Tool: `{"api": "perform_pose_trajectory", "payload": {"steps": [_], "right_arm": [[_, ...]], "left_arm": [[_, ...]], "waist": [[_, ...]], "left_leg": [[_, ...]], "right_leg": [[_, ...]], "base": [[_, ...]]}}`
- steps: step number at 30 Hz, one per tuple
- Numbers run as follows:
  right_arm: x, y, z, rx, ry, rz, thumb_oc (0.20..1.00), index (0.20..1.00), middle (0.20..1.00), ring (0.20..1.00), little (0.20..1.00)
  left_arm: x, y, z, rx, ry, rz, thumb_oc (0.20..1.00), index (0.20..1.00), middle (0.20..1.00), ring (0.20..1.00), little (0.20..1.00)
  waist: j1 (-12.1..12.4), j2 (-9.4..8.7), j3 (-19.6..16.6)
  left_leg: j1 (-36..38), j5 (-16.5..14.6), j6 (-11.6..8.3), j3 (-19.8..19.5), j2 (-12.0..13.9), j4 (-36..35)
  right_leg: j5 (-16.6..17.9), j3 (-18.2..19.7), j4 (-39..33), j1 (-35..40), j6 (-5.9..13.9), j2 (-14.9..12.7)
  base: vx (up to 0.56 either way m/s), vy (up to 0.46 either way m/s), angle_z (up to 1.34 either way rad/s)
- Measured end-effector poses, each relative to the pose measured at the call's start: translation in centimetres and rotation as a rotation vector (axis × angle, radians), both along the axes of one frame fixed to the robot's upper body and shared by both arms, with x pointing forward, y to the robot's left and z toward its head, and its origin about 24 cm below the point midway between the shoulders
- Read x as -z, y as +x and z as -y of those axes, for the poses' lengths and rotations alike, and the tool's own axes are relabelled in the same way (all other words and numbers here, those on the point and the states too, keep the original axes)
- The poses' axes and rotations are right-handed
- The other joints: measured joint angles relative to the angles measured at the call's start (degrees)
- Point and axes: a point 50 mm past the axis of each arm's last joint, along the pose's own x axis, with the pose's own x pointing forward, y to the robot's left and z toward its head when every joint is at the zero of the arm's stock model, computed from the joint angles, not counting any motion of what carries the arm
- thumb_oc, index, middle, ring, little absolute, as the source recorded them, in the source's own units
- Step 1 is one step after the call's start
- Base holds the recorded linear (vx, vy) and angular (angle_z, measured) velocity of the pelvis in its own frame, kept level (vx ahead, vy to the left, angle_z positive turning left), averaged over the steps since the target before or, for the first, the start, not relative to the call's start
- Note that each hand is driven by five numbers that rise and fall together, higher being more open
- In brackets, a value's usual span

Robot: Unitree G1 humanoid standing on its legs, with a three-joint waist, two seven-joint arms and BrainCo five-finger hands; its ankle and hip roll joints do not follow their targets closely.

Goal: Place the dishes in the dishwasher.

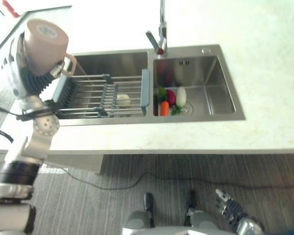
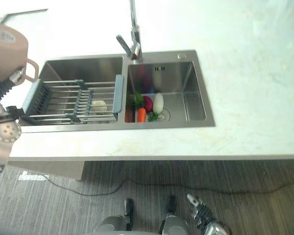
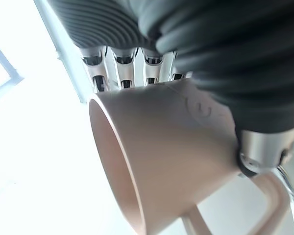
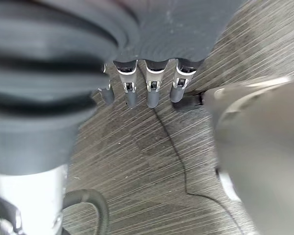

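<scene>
The left hand (image 3: pixel 264 147) wraps a pink mug (image 3: pixel 161 161) whose handle runs off the picture's edge in the left wrist view; the fingertips (image 3: pixel 122 73) are hidden behind the mug's wall. In the right eye view the mug's far side is cut by the frame edge. A small pale item (image 1: pixel 123 100) lying beneath the drying rack (image 1: pixel 103 93) in the sink (image 1: pixel 220 83) is too small to identify. The faucet (image 1: pixel 161 29) behind the sink is cut off above. The right hand (image 1: pixel 230 208) hangs near the frame's bottom edge, its wrist cropped.
</scene>
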Motion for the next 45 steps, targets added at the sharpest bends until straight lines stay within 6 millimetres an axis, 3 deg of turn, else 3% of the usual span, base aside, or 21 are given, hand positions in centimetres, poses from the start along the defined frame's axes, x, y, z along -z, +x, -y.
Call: {"api": "perform_pose_trajectory", "payload": {"steps": [2, 6, 9, 16, 20, 28, 31, 32, 33, 34, 35, 36, 37, 38, 39, 40, 42, 43, 44, 45], "right_arm": [[0.5, -1.4, -0.7, 0.005, 0.01, -0.041, 1.0, 1.0, 1.0, 1.0, 1.0], [1.1, -4.3, -1.0, 0.031, 0.007, -0.116, 1.0, 1.0, 1.0, 1.0, 1.0], [0.8, -3.3, -0.5, 0.012, -0.015, -0.1, 1.0, 1.0, 1.0, 1.0, 1.0], [0.8, -3.2, 0.1, 0.014, -0.023, -0.136, 1.0, 1.0, 1.0, 1.0, 1.0], [0.5, -2.0, -0.5, 0.0, -0.012, -0.116, 1.0, 1.0, 1.0, 1.0, 1.0], [0.6, -2.0, -0.7, -0.025, -0.017, -0.135, 1.0, 1.0, 1.0, 1.0, 1.0], [0.8, -2.2, -1.1, -0.053, -0.016, -0.156, 1.0, 1.0, 1.0, 1.0, 1.0], [0.8, -2.2, -1.0, -0.051, -0.022, -0.161, 1.0, 1.0, 1.0, 1.0, 1.0], [0.5, -1.7, -0.3, -0.043, -0.05, -0.156, 1.0, 1.0, 1.0, 1.0, 1.0], [0.1, -1.0, 0.8, -0.043, -0.086, -0.144, 1.0, 1.0, 1.0, 1.0, 1.0], [0.0, -0.8, 1.0, -0.031, -0.095, -0.14, 1.0, 1.0, 1.0, 1.0, 1.0], [0.0, -1.0, 1.3, 0.006, -0.096, -0.141, 1.0, 1.0, 1.0, 1.0, 1.0], [-0.2, -0.7, 1.4, 0.025, -0.1, -0.119, 1.0, 1.0, 1.0, 1.0, 1.0], [-0.7, -0.4, 2.8, 0.085, -0.127, -0.093, 1.0, 1.0, 1.0, 1.0, 1.0], [-1.0, -0.2, 3.3, 0.092, -0.135, -0.077, 1.0, 1.0, 1.0, 1.0, 1.0], [-1.1, -0.1, 3.6, 0.106, -0.14, -0.069, 1.0, 1.0, 1.0, 1.0, 1.0], [-1.0, -1.5, 4.6, 0.148, -0.146, -0.112, 1.0, 1.0, 1.0, 1.0, 1.0], [-0.7, -2.4, 4.3, 0.143, -0.135, -0.144, 1.0, 1.0, 1.0, 1.0, 1.0], [-0.3, -3.2, 3.9, 0.161, -0.112, -0.175, 1.0, 1.0, 1.0, 1.0, 1.0], [-0.1, -3.7, 3.9, 0.139, -0.119, -0.203, 1.0, 1.0, 1.0, 1.0, 1.0]], "left_arm": [[-0.1, -0.6, 1.1, 0.06, 0.006, 0.041, 0.2, 0.2, 0.2, 0.2, 0.2], [4.3, -2.6, 5.9, 0.442, -0.416, 0.053, 0.2, 0.2, 0.2, 0.2, 0.2], [5.6, -2.6, 6.9, 0.65, -0.605, -0.053, 0.2, 0.2, 0.2, 0.2, 0.2], [6.3, -2.6, 6.9, 0.846, -0.743, -0.154, 0.2, 0.2, 0.2, 0.2, 0.2], [7.1, -3.4, 6.3, 0.829, -0.753, -0.208, 0.2, 0.2, 0.2, 0.2, 0.2], [8.9, -4.9, 4.7, 0.798, -0.854, -0.291, 0.2, 0.2, 0.2, 0.2, 0.2], [9.5, -4.9, 5.0, 0.809, -0.881, -0.327, 0.2, 0.2, 0.2, 0.2, 0.2], [9.6, -4.7, 4.9, 0.837, -0.909, -0.323, 0.2, 0.2, 0.2, 0.2, 0.2], [9.2, -4.1, 5.0, 0.88, -0.937, -0.297, 0.2, 0.2, 0.2, 0.2, 0.2], [9.5, -4.4, 4.5, 0.87, -0.963, -0.291, 0.2, 0.2, 0.2, 0.2, 0.2], [9.6, -4.0, 4.3, 0.868, -0.966, -0.287, 0.2, 0.2, 0.2, 0.2, 0.2], [10.2, -3.3, 4.6, 0.875, -0.998, -0.283, 0.2, 0.2, 0.2, 0.2, 0.2], [10.0, -3.4, 4.9, 0.895, -0.977, -0.276, 0.2, 0.2, 0.2, 0.2, 0.2], [10.0, -3.4, 5.6, 0.94, -0.927, -0.318, 0.2, 0.2, 0.2, 0.2, 0.2], [10.1, -3.4, 5.6, 0.944, -0.917, -0.334, 0.2, 0.2, 0.2, 0.2, 0.2], [10.1, -3.3, 5.6, 0.948, -0.914, -0.335, 0.2, 0.2, 0.2, 0.2, 0.2], [9.6, -2.0, 6.3, 0.98, -0.896, -0.336, 0.2, 0.2, 0.2, 0.2, 0.2], [9.4, -1.6, 6.7, 1.0, -0.891, -0.336, 0.2, 0.2, 0.2, 0.2, 0.2], [9.1, -1.6, 7.1, 1.004, -0.867, -0.334, 0.2, 0.2, 0.2, 0.2, 0.2], [8.6, -1.7, 7.5, 1.011, -0.832, -0.34, 0.2, 0.2, 0.2, 0.2, 0.2]], "waist": [[0.25, -0.74, -1.59], [0.89, 1.1, -5.11], [1.74, 1.51, -5.31], [5.51, 1.63, -5.85], [7.04, 1.67, -5.89], [11.0, 1.75, -5.83], [11.86, 3.32, -5.02], [12.39, 4.43, -4.85], [13.28, 7.1, -4.42], [16.29, 8.87, -3.87], [15.89, 7.2, -3.75], [13.32, 2.76, -3.99], [10.58, -0.87, -3.94], [8.39, -1.74, -3.99], [5.39, -1.61, -4.09], [4.17, -0.87, -4.09], [2.5, 1.7, -4.16], [2.23, 1.7, -4.16], [2.59, 1.52, -4.16], [3.78, 2.06, -4.06]], "left_leg": [[1.49, -0.57, 0.04, 0.03, -0.02, -0.22], [3.49, -1.22, 0.24, -1.43, -0.08, -0.21], [3.8, -0.94, 0.2, -2.62, 0.37, -0.22], [4.5, -0.85, 0.06, -4.98, 0.51, -0.23], [4.42, -0.36, -0.33, -6.92, 0.67, -0.23], [3.61, -0.12, -0.62, -9.67, 1.36, -0.18], [2.17, 2.08, -2.29, -12.64, 1.38, 0.15], [0.61, 4.12, -3.35, -13.12, 1.13, 0.16], [-3.34, 8.28, -5.22, -13.52, 1.2, 0.17], [-4.49, 3.76, -4.39, -8.73, 2.34, -0.06], [-5.38, 0.81, -4.43, -5.14, 1.12, 2.4], [-10.26, -0.16, -3.06, 2.76, -1.79, 15.98], [-13.96, -3.18, 0.38, 8.36, -1.53, 32.56], [-7.79, -7.45, -2.04, 8.35, 4.34, 38.13], [-1.54, -8.39, -3.53, 7.3, 6.41, 34.29], [1.42, -8.58, -3.85, 6.74, 7.0, 30.55], [8.25, -7.64, -4.21, 6.53, 4.58, 13.48], [8.69, -7.65, -4.18, 6.45, 3.56, 10.84], [8.94, -8.27, -2.23, 5.14, 1.64, 8.12], [9.0, -8.61, -1.16, 3.59, 0.83, 6.24]], "right_leg": [[-0.35, -0.03, 0.0, 1.48, -0.02, -0.09], [-1.61, -1.6, -0.31, 4.55, 0.45, -0.12], [-1.93, -3.07, -0.15, 5.64, 0.27, 0.28], [-2.52, -5.38, -0.01, 7.73, 0.1, 0.54], [-2.88, -7.01, 0.0, 8.56, -0.11, 0.83], [-4.37, -9.49, 0.02, 9.46, -0.59, 1.99], [-5.4, -12.05, 0.02, 10.05, -0.61, 3.17], [-6.07, -12.82, -0.08, 10.12, -0.01, 3.69], [-8.02, -12.43, -0.36, 9.56, -2.89, 5.67], [-7.51, -13.08, -0.35, 8.87, -5.22, 6.32], [-6.01, -17.08, -0.22, 8.55, -7.23, 3.9], [-5.57, -20.69, 0.13, 7.62, -6.21, -0.75], [-5.37, -22.98, 0.85, 7.23, -5.69, -3.24], [-5.48, -23.51, 3.6, 6.14, -6.08, -3.14], [-5.45, -24.26, 4.68, 5.14, -5.81, -2.97], [-5.25, -24.41, 5.76, 4.11, -5.49, -3.15], [-6.92, -23.15, 14.01, -0.99, -4.42, -6.49], [-8.13, -21.71, 16.0, -1.82, -2.91, -7.46], [-6.94, -19.97, 16.61, -2.18, -1.22, -8.63], [-5.91, -20.72, 17.18, -2.24, -0.49, -10.21]], "base": [[0.14, -0.115, -0.01], [0.05, -0.108, 0.16], [0.0, -0.122, 0.22], [-0.02, -0.102, 0.2], [-0.06, -0.109, 0.24], [-0.04, -0.138, 0.19], [-0.1, -0.076, 0.67], [-0.14, -0.071, 2.09], [-0.4, 0.012, 2.09], [-0.5, 0.083, 1.98], [-0.5, 0.142, 1.23], [-0.31, 0.162, 1.66], [-0.3, 0.281, 1.49], [-0.31, 0.341, 0.96], [-0.28, 0.438, 0.47], [-0.13, 0.259, 0.34], [-0.25, 0.416, 0.55], [-0.33, 0.482, 1.0], [-0.25, 0.31, 1.05], [-0.23, 0.254, 0.97]]}}
